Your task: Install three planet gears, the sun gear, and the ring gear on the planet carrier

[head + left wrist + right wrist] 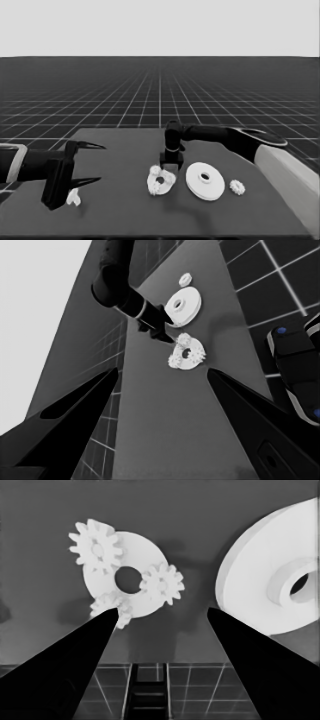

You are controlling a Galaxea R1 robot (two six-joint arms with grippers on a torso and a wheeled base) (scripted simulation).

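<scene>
the right gripper point(171, 167) hangs with fingers spread wide and empty just above the smaller round part point(145, 555), which carries three planet gears point(96, 546) around its hole. the fourth gear point(237, 187) lies at three o'clock of the larger round part point(205, 181). likely next: fetch that gear, lower it straight and level onto the centre, meshing teeth gently. the left gripper point(82, 162) waits open at the table's left end, above the thin white piece point(73, 197)

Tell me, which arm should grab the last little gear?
The right arm, probably. Its open right gripper hangs over the smaller round part, which carries three gears, and the loose gear lies on its side. The left gripper waits far off at the table's left end.
</scene>
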